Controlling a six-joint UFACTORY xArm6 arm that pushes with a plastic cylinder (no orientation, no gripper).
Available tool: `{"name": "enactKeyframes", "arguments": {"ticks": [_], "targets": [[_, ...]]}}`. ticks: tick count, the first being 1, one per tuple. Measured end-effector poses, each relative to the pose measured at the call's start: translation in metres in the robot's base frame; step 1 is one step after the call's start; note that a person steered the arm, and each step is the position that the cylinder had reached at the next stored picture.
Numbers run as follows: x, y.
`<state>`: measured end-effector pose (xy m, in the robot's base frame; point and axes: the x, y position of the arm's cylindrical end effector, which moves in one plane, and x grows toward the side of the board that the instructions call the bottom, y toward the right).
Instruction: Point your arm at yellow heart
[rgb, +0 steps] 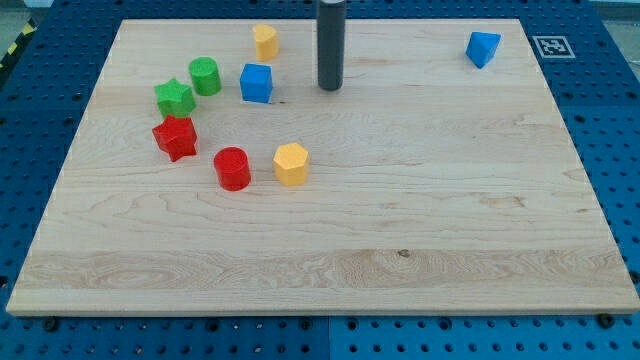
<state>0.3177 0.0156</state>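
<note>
The rod's upper part is cut off at the view's top; my tip (331, 88), which has no jaws, rests on the tabletop (450, 220), right of and below the yellow heart (265, 41).

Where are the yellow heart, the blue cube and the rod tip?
yellow heart (265, 41): camera view, middle of its top face.
blue cube (256, 82): camera view, centre of the block.
my tip (331, 87): camera view, the rod's very end, at the view's right of the blue cube.

Yellow heart (265, 41), upright, at board's top edge, left of centre
</note>
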Motion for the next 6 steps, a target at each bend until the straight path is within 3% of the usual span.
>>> {"name": "enactKeyframes", "arguments": {"ticks": [2, 3, 5, 6], "targets": [[-0.096, -0.019], [-0.124, -0.048], [-0.122, -0.144], [-0.113, -0.149]]}}
